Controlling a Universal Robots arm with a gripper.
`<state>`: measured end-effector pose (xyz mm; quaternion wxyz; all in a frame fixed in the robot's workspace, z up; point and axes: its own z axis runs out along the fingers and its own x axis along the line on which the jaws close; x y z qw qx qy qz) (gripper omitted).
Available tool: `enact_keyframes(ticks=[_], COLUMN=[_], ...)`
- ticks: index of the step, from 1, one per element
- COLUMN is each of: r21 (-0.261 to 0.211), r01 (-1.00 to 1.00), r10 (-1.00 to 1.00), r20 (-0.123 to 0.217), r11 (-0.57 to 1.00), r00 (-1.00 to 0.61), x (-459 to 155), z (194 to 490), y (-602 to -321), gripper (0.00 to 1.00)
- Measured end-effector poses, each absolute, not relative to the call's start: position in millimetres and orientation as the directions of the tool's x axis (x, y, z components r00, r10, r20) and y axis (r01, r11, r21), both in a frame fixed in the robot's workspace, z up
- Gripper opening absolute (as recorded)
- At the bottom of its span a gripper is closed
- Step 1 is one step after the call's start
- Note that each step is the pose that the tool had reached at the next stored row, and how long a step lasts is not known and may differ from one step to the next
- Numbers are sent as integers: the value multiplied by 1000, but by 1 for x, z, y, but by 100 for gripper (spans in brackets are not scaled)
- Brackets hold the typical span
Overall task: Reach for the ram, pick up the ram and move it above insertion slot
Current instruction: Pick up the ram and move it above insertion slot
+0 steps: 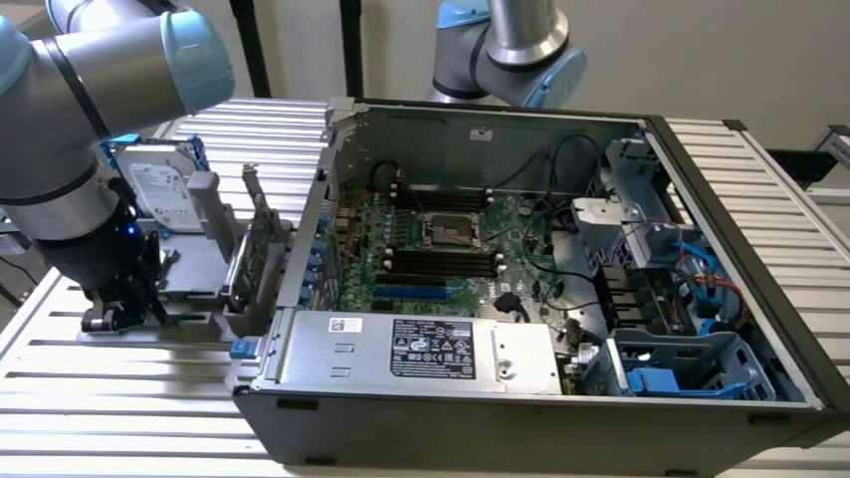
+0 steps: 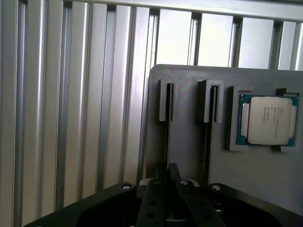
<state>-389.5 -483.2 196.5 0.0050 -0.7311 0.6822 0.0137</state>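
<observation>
- An open dark metal computer case [image 1: 531,433] lies on its side on a ribbed aluminium table [image 1: 133,398], its motherboard facing up.
- Outside the case, just beside its wall at the exterior view's left, sits a grey plastic holder plate [image 1: 186,279].
- The black two-fingered gripper [image 1: 122,311] of the grey and blue arm is down at this plate, on its far side from the case.
- In the wrist view the gripper [image 2: 167,166] has its fingers drawn close together, with a thin dark strip running between them.
- That strip appears to be the ram [image 2: 166,142], a long thin stick seen edge-on. It stands in the plate [image 2: 189,156] with its far end in a grey slotted post [image 2: 169,99], so it is outside the case and not raised.
- A square silver processor chip on a green base [image 2: 267,120] lies in a recess of the same plate.
- A silver hard drive with blue rails [image 1: 157,189] and a green expansion card [image 1: 253,264] also stand outside the case on that side, the card the closer to the wall.
- Inside the case, the insertion slot [image 1: 445,264], one of several long narrow black sockets, lies just beside the square silver CPU socket [image 1: 452,229], well apart from the gripper.
- A short blue slot [image 1: 412,293] lies between those sockets and the silver power supply box [image 1: 412,349] at the case's near wall.
</observation>
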Motion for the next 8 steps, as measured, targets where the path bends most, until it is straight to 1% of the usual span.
enact_keyframes(ticks=[8], r21=[11], r01=[-998], r10=[-997], r20=[-27], r11=[-69], r00=[69], x=[-389], z=[197], y=[-483], gripper=[14])
